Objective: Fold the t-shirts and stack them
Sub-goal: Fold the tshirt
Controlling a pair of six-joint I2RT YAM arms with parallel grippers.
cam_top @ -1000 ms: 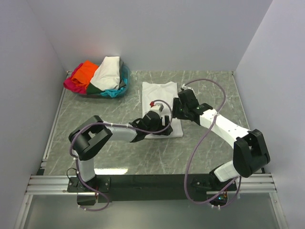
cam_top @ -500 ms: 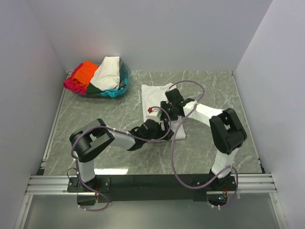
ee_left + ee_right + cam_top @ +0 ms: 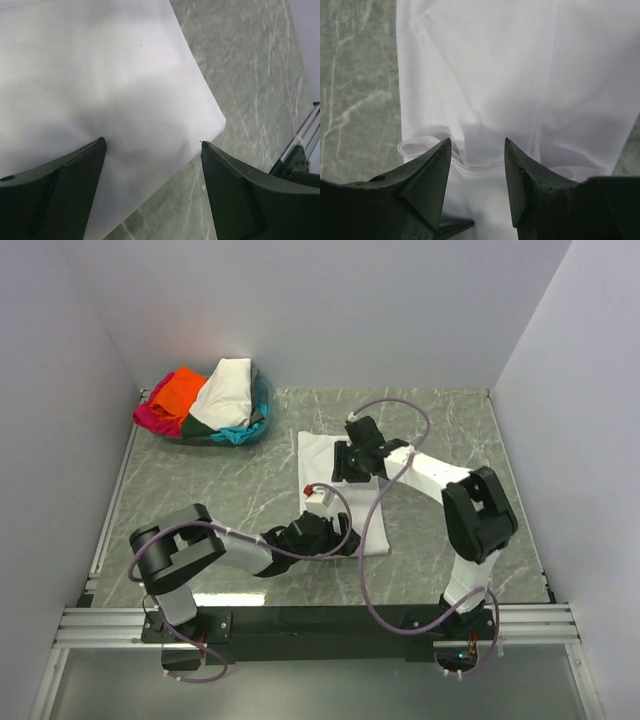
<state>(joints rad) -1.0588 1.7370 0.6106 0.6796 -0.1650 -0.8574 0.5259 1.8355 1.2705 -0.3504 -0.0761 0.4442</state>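
The white shirt [image 3: 318, 455] lies folded at mid-tabletop [image 3: 230, 490]. The left gripper [image 3: 152, 142], spread wide, hangs over its near end; the right gripper [image 3: 477, 142], parted narrower, over its far part.

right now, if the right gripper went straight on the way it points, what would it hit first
The white shirt: the right gripper, open, points down at a folded edge of it. How far off is unclear.

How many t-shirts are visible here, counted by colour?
white t-shirt: 1
cream-white t-shirt: 1
orange t-shirt: 1
magenta-pink t-shirt: 1
teal t-shirt: 1
dark green t-shirt: 1
Total: 6
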